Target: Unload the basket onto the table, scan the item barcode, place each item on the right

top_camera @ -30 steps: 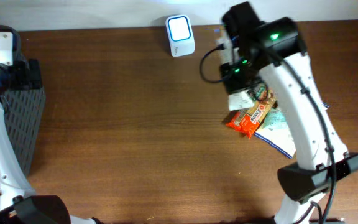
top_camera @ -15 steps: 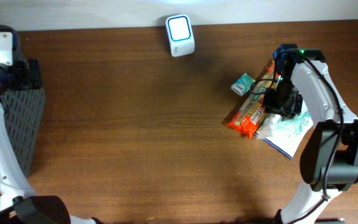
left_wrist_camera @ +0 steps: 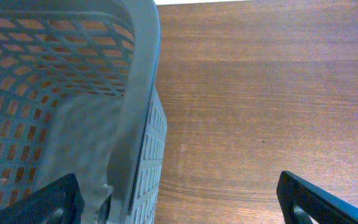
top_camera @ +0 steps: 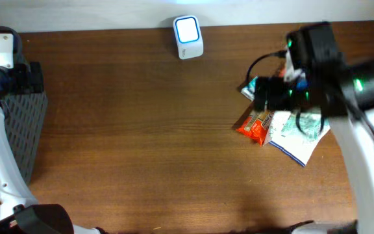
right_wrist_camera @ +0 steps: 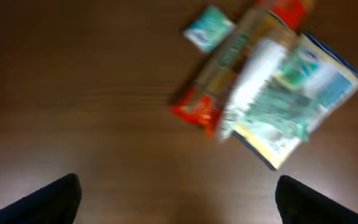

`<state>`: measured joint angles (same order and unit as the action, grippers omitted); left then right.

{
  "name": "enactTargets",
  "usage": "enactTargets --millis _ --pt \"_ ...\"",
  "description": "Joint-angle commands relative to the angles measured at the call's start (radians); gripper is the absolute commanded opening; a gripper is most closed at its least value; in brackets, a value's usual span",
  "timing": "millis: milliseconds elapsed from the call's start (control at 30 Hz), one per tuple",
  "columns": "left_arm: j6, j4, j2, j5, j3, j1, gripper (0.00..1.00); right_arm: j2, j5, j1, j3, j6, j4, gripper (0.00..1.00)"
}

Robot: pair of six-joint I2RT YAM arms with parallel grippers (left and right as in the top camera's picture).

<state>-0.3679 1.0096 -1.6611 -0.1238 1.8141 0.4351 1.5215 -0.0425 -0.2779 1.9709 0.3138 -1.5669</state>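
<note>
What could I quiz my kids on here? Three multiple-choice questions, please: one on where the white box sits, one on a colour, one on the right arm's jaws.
1. The white rounded scanner box with the lit window stands on the brown wooden table:
A. at its near edge
B. at its far edge
C. in its centre

2. The long crinkly snack-bar wrapper is:
A. purple
B. black
C. orange-red

3. The right arm's jaws are:
A. spread wide, holding nothing
B. shut on the wrapper
C. shut on the scanner box

Answers: 1 B, the overhead view shows it at the top edge. 2 C, its colour is plain from above. 3 A, the right wrist view shows both tips far apart with nothing held between.
</note>
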Motion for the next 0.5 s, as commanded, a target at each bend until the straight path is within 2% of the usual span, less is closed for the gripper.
enactTargets --millis 0,100,167,467 --pt "-0.016 0.001 0.000 -0.008 0.004 0.006 0.99 -0.112 -0.001 -0.127 0.012 0.006 0.003 0.98" --pt "-0.016 0.001 0.000 -0.008 0.004 0.006 0.99 -0.177 0.052 -0.256 0.012 0.010 0.000 0.99" --pt "-0.016 0.001 0.000 -0.008 0.004 0.006 0.99 -0.187 0.061 -0.292 0.012 0.010 0.000 0.99" --pt "-0.016 0.001 0.000 -0.008 0.004 0.006 0.99 -0.211 0.030 -0.298 0.011 0.007 -0.013 0.99"
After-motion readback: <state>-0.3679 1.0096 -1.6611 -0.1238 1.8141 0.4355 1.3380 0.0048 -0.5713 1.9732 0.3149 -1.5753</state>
